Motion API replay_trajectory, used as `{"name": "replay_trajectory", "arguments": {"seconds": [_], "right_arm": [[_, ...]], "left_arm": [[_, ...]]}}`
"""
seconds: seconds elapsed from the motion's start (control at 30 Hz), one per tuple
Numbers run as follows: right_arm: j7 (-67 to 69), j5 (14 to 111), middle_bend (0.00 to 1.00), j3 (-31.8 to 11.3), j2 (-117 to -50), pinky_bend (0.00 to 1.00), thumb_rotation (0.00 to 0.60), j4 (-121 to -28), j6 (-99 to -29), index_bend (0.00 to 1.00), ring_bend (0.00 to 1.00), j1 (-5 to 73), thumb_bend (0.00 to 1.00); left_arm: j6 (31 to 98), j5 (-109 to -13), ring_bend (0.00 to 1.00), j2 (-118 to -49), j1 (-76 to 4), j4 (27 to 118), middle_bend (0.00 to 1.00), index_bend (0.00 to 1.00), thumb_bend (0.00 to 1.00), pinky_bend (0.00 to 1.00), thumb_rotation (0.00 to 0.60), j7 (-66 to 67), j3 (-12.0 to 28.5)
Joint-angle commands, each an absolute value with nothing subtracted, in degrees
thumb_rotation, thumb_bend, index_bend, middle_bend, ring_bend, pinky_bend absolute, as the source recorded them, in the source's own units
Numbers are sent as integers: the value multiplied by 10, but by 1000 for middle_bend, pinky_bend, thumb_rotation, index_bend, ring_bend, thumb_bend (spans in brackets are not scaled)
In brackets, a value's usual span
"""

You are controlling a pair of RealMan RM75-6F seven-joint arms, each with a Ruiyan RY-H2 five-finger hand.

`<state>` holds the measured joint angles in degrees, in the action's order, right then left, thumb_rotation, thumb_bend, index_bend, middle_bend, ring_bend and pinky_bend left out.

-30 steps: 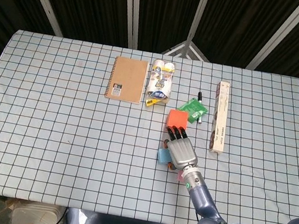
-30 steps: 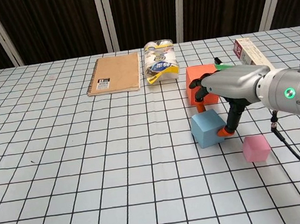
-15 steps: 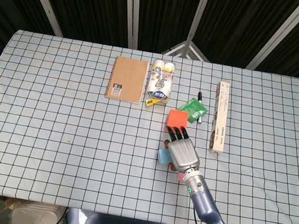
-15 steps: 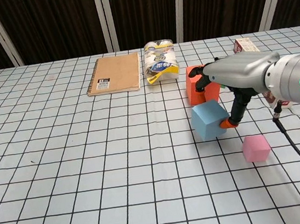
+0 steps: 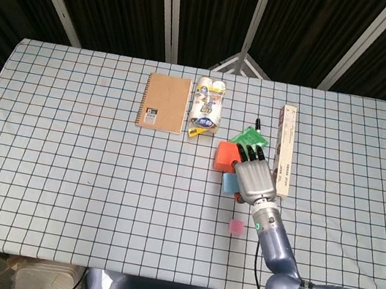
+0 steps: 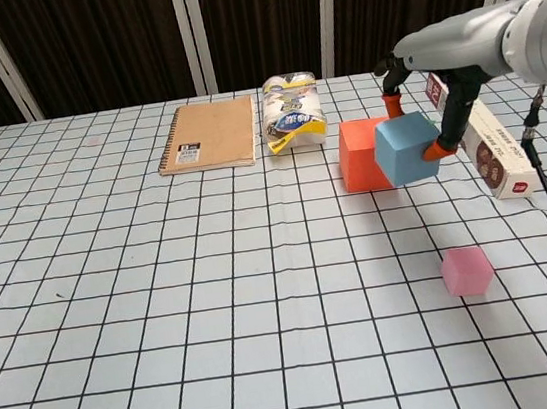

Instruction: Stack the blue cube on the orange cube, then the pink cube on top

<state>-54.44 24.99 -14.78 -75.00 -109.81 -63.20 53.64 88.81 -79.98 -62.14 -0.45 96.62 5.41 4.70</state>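
Observation:
My right hand point(image 6: 438, 72) point(image 5: 254, 177) holds the blue cube point(image 6: 405, 148) point(image 5: 230, 183) in the air, tilted, pinched between thumb and fingers. It hangs just right of and partly in front of the orange cube point(image 6: 361, 155) point(image 5: 226, 156), which rests on the checked tablecloth. The pink cube point(image 6: 466, 271) point(image 5: 236, 227) lies alone on the cloth, nearer the front, below the hand. My left hand's fingertips show at the left edge of the head view.
Behind the cubes lie a brown notebook point(image 6: 208, 134), a pack of rolls point(image 6: 292, 111) and a green packet point(image 5: 247, 138) with a black marker. A long box point(image 6: 482, 134) lies right of the hand. The tablecloth point(image 6: 166, 309) spreads wide to the left.
My right hand has lifted the blue cube off the cloth and carried it up and back toward the orange cube. The pink cube has stayed put.

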Motion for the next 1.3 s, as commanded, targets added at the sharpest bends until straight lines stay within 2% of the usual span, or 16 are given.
{"name": "replay_trajectory", "arguments": {"seconds": [0.03,0.17,0.4,0.77,1.3], "right_arm": [[-562,157,0,-175,-719,0,600,-1071,-588,450,0,585,346],[-567,82,0,-185,-720,0,600,-1025,-560,450,0,625,354],[-571,12,0,-189,-727,0,600,-979,-538,450,0,677,358],[-558,-9,0,-179,-774,0,600,-904,-513,450,0,728,362],[-509,25,0,-152,-822,0,600,-799,-450,450,0,743,367]], "left_arm": [[889,-801,0,-623,-4,967,0,72,125,0,600,57,46],[893,-796,0,-625,-3,967,0,72,125,0,600,62,48],[885,-779,0,-627,-7,967,0,72,125,0,600,65,57],[874,-756,0,-626,-12,965,0,72,125,0,600,70,65],[857,-720,0,-627,-20,962,0,72,124,0,600,76,79]]}}
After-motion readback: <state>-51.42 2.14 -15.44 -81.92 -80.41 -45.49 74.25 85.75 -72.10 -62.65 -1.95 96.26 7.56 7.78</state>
